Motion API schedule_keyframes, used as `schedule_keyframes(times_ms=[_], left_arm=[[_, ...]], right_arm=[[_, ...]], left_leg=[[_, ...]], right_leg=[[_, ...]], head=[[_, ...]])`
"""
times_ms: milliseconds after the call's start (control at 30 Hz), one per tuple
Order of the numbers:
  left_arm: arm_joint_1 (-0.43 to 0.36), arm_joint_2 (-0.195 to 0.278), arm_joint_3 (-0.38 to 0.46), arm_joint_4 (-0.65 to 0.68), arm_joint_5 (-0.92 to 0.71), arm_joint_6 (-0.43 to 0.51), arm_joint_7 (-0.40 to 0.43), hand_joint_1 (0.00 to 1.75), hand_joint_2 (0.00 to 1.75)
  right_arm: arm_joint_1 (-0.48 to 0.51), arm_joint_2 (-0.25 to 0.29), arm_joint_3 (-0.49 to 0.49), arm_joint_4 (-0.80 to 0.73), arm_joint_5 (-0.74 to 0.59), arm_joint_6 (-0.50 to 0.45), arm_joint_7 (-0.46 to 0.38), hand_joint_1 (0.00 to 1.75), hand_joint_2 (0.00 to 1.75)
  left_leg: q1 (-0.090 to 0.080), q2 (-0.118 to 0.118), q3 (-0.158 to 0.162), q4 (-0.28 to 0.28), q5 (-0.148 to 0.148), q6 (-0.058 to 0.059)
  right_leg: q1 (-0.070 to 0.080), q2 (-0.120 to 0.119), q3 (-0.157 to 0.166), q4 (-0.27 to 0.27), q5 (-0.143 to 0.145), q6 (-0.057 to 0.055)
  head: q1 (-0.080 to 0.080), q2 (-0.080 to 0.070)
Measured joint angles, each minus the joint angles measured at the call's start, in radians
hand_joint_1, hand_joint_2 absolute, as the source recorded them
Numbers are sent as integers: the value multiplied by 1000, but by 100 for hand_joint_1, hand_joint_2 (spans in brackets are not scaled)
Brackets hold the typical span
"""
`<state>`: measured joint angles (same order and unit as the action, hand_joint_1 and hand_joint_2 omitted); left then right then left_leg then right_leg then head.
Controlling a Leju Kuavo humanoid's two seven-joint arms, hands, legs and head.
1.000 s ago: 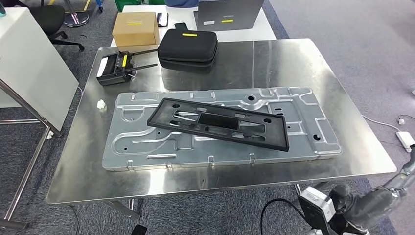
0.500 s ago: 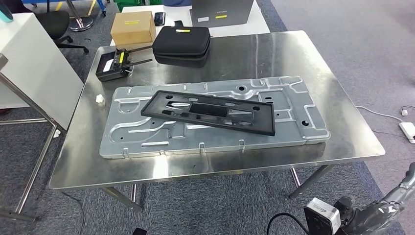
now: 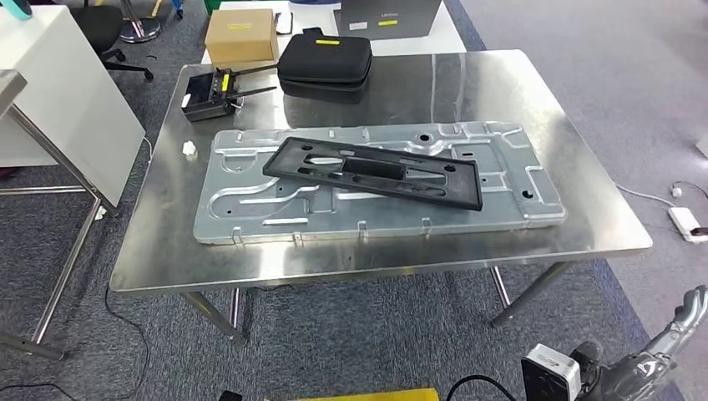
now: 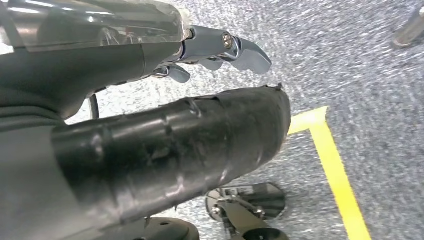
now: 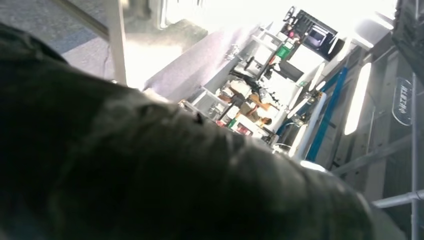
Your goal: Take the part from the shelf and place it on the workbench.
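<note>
A long black plastic frame part (image 3: pixel 376 170) lies slantwise on a big stamped silver metal panel (image 3: pixel 250 209). The panel rests flat on the steel workbench (image 3: pixel 551 134). My right hand (image 3: pixel 678 330) hangs low at the near right, below the bench's front edge and well away from the part, with nothing in it. The right wrist view is mostly covered by the hand's dark cover (image 5: pixel 150 170). My left hand (image 4: pixel 200 100) hangs over grey carpet with its fingers (image 4: pixel 235 47) stretched out and apart, holding nothing.
At the bench's far end stand a black zip case (image 3: pixel 324 60), a black radio handset (image 3: pixel 213 92) and a cardboard box (image 3: pixel 241 35). A white scrap (image 3: pixel 189 149) lies near the left edge. A white cabinet (image 3: pixel 58 100) stands left. Yellow floor tape (image 4: pixel 335 165) runs beside a caster (image 4: pixel 247 205).
The whole head view has shifted: the bench now looks farther off and more of the floor in front shows, so the camera moved. The part and panel lie as before. My right hand sits lower.
</note>
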<state>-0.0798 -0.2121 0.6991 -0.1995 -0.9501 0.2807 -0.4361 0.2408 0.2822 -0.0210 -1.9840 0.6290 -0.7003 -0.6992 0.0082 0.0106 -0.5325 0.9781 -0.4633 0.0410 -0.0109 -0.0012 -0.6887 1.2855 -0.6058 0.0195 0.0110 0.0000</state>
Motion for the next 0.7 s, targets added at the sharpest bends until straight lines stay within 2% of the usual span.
schedule_keyframes(times_ms=[33,67,100,133,167,200,233,300,333,367,400,467,500,533,567,600,633,667,700], left_arm=[[0,0,1,0,0,0,0,0,0],[0,0,2,0,-1,0,0,0,0],[0,0,3,0,-1,0,0,0,0],[0,0,4,0,-2,0,0,0,0],[-1,0,5,0,-2,0,0,0,0],[-1,0,6,0,-2,0,0,0,0],[-2,0,7,0,-2,0,-1,0,0],[-2,0,10,0,-2,0,-1,0,0],[-2,0,12,0,-2,0,-1,0,0],[-1,0,13,0,-2,0,-1,0,0],[-1,1,14,0,-1,0,-1,0,0],[0,1,15,0,0,1,-1,0,0],[0,1,16,0,1,1,-1,0,0],[0,1,16,0,1,2,-2,0,0],[1,1,17,0,2,2,-3,0,0],[1,1,17,0,3,2,-4,0,0],[1,1,18,0,5,2,-5,0,0],[0,1,19,0,5,3,-6,0,0],[1,1,20,0,6,4,-8,0,0]], right_arm=[[0,0,0,2,-1,0,0,0,0],[0,0,-1,3,-2,0,0,0,0],[0,0,-1,4,-3,0,0,0,0],[-1,0,-1,4,-4,0,0,0,0],[-2,0,-1,4,-5,0,0,0,0],[-2,0,-1,4,-6,0,0,0,0],[-3,0,-1,5,-8,0,0,0,0],[-3,0,-1,5,-13,0,0,0,0],[-2,0,-1,6,-16,0,0,0,0],[-2,0,-1,6,-20,0,0,0,0],[-2,0,-1,7,-24,0,0,0,0],[-1,-1,-1,10,-32,0,0,0,0],[0,-1,-1,12,-36,0,0,0,0],[1,-1,-1,14,-40,0,0,0,0],[2,-2,-1,17,-44,0,0,0,0],[4,-3,-1,20,-51,0,0,0,0],[7,-4,-1,22,-58,0,0,0,0],[9,-6,-1,25,-64,0,0,0,0],[11,-9,-1,27,-69,0,0,0,0]], left_leg=[[0,1,-13,6,6,-1],[0,1,-25,12,11,-3],[0,1,-36,20,14,-6],[-1,0,-46,27,17,-9],[-2,0,-53,33,20,-13],[-3,0,-57,37,24,-18],[-3,0,-60,39,29,-24],[-2,-2,-64,42,35,-37],[-1,-3,-70,52,24,-42],[0,-5,-82,79,-5,-47],[2,-6,-97,124,-48,-51],[3,-6,-130,242,-132,-56],[3,-6,-136,286,-149,-57],[3,-6,-127,302,-143,-57],[3,-6,-103,283,-120,-55],[3,-6,-61,231,-91,-51],[1,-7,-12,160,-74,-45],[-1,-7,32,92,-67,-40],[-4,-7,60,43,-67,-35]], right_leg=[[-1,0,12,8,11,1],[-2,0,42,-20,36,0],[-3,0,89,-82,63,-2],[-2,0,138,-154,73,-6],[0,0,176,-213,77,-10],[3,1,198,-253,73,-15],[6,1,201,-266,68,-19],[5,0,190,-270,79,-32],[3,-1,183,-272,87,-39],[0,-3,175,-275,96,-47],[-1,-4,165,-276,105,-53],[2,-6,143,-274,121,-58],[3,-6,130,-271,129,-58],[4,-7,119,-268,136,-58],[5,-7,108,-264,142,-56],[5,-7,98,-259,147,-55],[6,-7,91,-255,152,-52],[7,-7,84,-252,158,-48],[8,-7,80,-250,164,-43]], head=[[0,0],[0,0],[0,0],[0,0],[-1,0],[0,0],[0,0],[0,0],[0,0],[0,0],[-1,0],[-2,0],[-2,0],[-2,0],[-2,0],[-2,0],[-2,0],[-2,0],[-2,0]])
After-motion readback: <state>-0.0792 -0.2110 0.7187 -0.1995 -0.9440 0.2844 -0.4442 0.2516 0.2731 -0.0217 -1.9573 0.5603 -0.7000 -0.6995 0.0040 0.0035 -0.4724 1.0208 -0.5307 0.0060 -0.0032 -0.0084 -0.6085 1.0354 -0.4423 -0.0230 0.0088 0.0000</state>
